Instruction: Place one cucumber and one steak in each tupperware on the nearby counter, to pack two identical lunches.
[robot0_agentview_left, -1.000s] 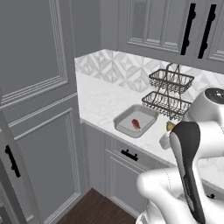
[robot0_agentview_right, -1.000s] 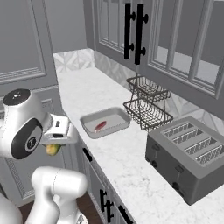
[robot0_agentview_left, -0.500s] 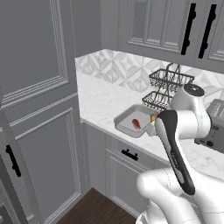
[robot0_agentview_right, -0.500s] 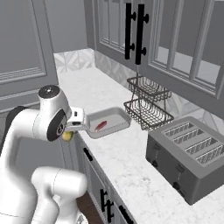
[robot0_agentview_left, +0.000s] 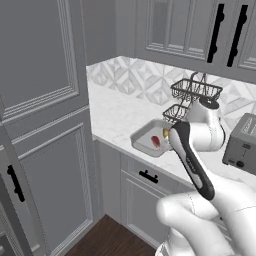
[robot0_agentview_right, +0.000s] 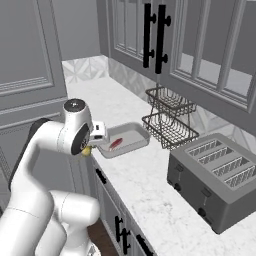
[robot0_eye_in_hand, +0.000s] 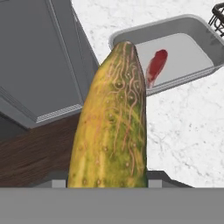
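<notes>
- because one steak (robot0_eye_in_hand: 156, 66) already lies in the grey tupperware (robot0_eye_in_hand: 205, 41), the cucumber (robot0_eye_in_hand: 114, 127) in the gripper (robot0_eye_in_hand: 107, 178) looks meant to join it there.
- held lengthwise along the gripper, the cucumber points its tip toward the tupperware in the hand view; the jaws pinch its lower end from both sides, though the fingertips themselves are mostly hidden behind it.
- yellow-green and warty, the cucumber hangs over the front edge of the counter (robot0_eye_in_hand: 175, 122), with a grey cabinet front (robot0_eye_in_hand: 48, 65) and dark wood floor (robot0_eye_in_hand: 35, 153) below its near part.
- in the right base view, the arm's wrist sits just beside the near-left corner of the tupperware (robot0_agentview_right: 131, 145), a sliver of the cucumber (robot0_agentview_right: 86, 150) peeking out beneath the hand.
- in the left base view, the tupperware (robot0_agentview_left: 145, 136) rests near the counter's (robot0_agentview_left: 110, 117) front edge with the red steak (robot0_agentview_left: 156, 141) inside, the arm bending in front of it.
- behind the tupperware stands a two-tier wire basket (robot0_agentview_right: 169, 117), and a toaster (robot0_agentview_right: 220, 177) sits farther right, both well apart from the drop spot.
- judging from this, the carry is nearly done; the next move needs the cucumber brought over the rim and lowered beside the steak.
</notes>
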